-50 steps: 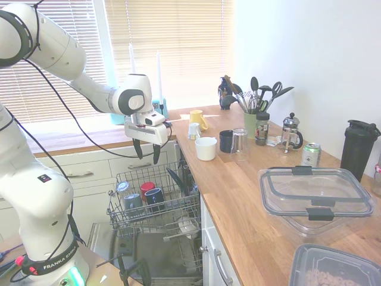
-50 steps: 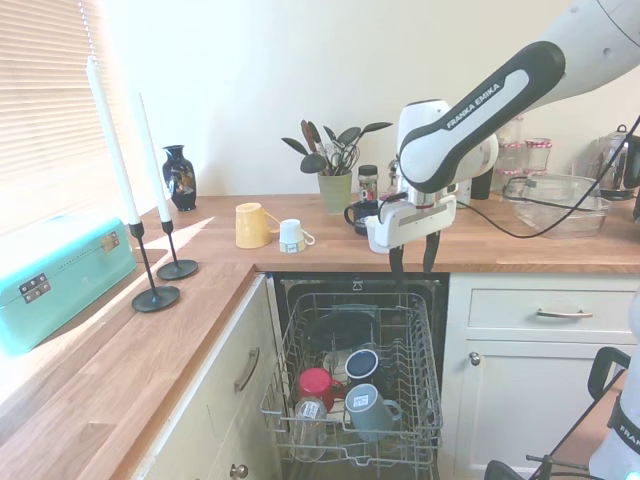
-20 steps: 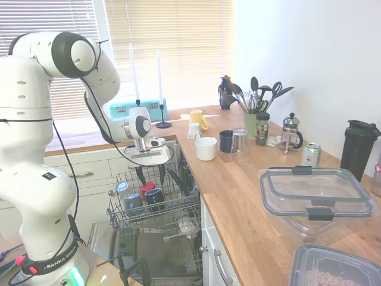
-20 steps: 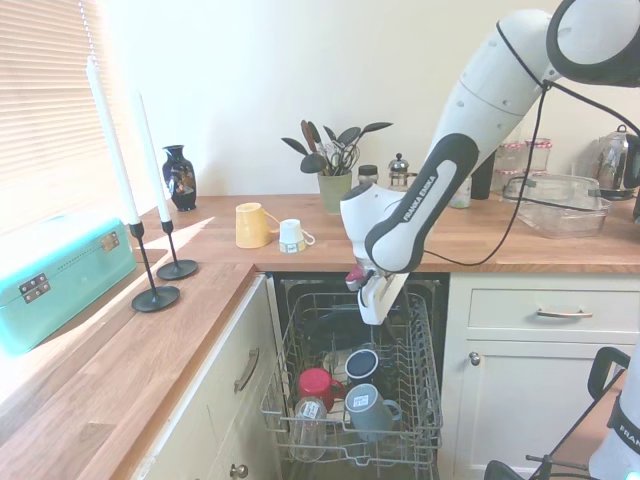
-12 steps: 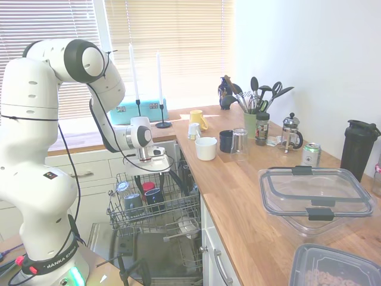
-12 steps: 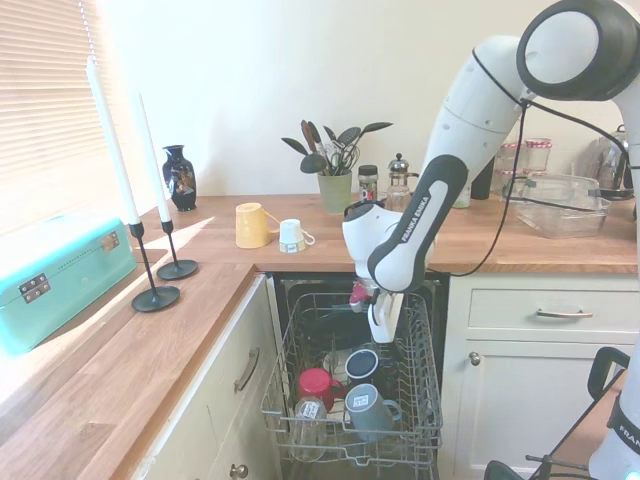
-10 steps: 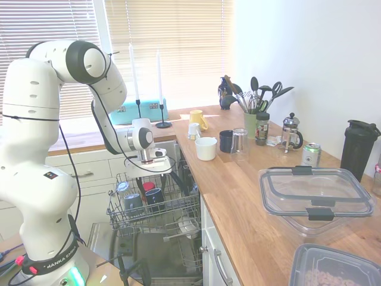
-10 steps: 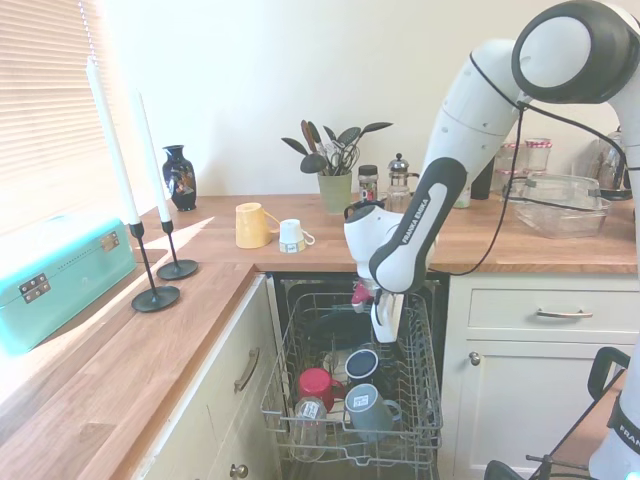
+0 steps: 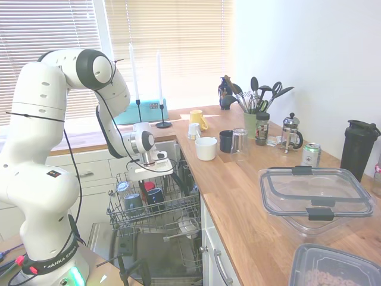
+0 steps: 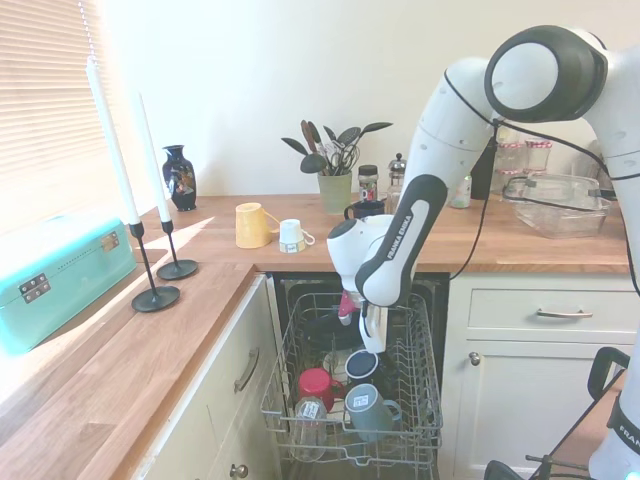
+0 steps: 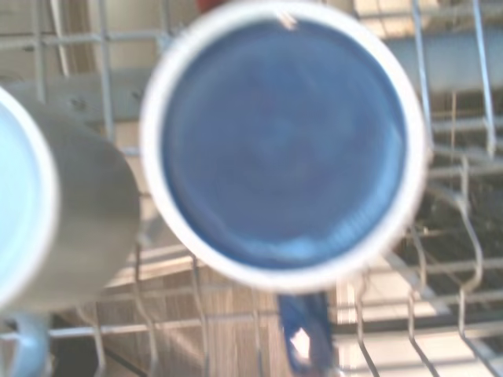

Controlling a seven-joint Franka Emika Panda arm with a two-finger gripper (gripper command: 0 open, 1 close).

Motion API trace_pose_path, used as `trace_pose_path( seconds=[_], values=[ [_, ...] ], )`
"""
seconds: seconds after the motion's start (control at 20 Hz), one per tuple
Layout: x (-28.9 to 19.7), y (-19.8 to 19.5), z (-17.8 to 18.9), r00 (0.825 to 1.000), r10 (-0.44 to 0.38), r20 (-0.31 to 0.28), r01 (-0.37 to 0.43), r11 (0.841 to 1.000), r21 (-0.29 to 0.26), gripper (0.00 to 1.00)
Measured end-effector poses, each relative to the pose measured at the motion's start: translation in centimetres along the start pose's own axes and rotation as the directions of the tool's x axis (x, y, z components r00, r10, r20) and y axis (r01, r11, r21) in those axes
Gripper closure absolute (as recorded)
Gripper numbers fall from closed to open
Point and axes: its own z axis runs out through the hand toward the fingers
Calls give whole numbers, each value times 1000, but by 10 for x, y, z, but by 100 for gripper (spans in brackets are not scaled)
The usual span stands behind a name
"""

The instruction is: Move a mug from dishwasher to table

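The mug [image 9: 156, 195] [image 10: 361, 364] is dark navy and stands upside down in the wire rack [image 9: 178, 211] [image 10: 422, 400] of the pulled-out dishwasher. My gripper [image 9: 152, 182] [image 10: 368, 342] hangs open just above it, pointing down. In the wrist view the mug's round base [image 11: 283, 145] with its pale rim fills the picture, and its handle [image 11: 302, 338] pokes out at one side. The table [image 9: 238, 196] [image 10: 500, 245], a wooden worktop, runs along beside the dishwasher.
A red mug [image 9: 147, 187] [image 10: 316, 383] and a grey-blue mug [image 9: 132, 201] [image 10: 368, 410] [image 11: 55, 212] sit close beside the navy one. On the worktop stand a white cup [image 9: 206, 148], a dark mug [image 9: 226, 141], a glass, utensils and plastic containers [image 9: 315, 193].
The arm has swung down from above the worktop edge into the rack. Over the last half second the gripper sank a little further toward the navy mug.
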Motion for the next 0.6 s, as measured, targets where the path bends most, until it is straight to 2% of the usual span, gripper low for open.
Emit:
trace_pose_path(
  seconds=[0.6],
  values=[
    [9, -24, 37, 999, -31, 38, 32, 999, -24, 0]
  ],
)
